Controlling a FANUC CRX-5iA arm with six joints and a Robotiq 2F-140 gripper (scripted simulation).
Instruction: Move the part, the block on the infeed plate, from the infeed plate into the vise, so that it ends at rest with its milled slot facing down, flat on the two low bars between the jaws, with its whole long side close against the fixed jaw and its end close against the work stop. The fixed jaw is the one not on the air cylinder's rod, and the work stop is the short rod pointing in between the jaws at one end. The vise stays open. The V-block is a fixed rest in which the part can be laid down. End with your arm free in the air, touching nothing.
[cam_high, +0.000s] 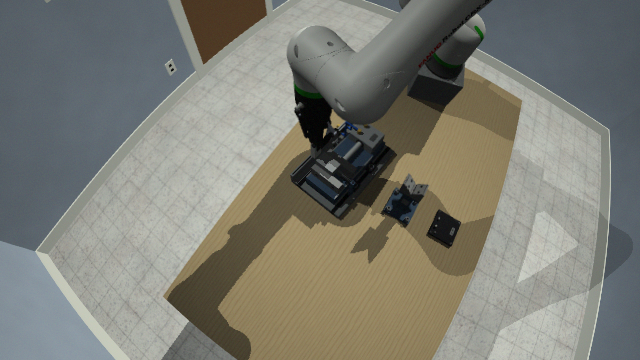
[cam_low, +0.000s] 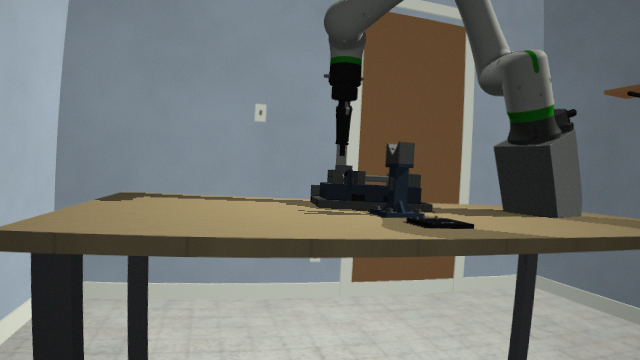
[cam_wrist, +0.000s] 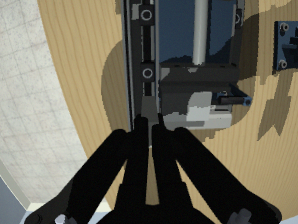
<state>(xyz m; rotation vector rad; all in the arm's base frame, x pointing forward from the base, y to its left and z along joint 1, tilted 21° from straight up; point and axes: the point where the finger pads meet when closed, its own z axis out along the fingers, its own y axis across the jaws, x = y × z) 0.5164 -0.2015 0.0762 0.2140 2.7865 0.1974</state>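
The part (cam_wrist: 198, 108), a pale block, lies inside the vise (cam_high: 345, 165), beside the work stop (cam_wrist: 234, 99). The jaws of the gripper (cam_wrist: 152, 123) are fully closed and hold nothing, their tips low at the vise's outer edge, seemingly to nudge the part home. Judging by this, placement is nearly finished; next comes a straight lift clear. One vise, one V-block (cam_high: 406, 199), one infeed plate (cam_high: 444, 228), one part.

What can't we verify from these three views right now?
- Slot side of the part: too small in the wrist view; the vise hides it in the exterior view.
- Part's gap to the work stop: too small.
- What the shut gripper touches: its own fingers hide the tips.
- Infeed plate detail: too small.
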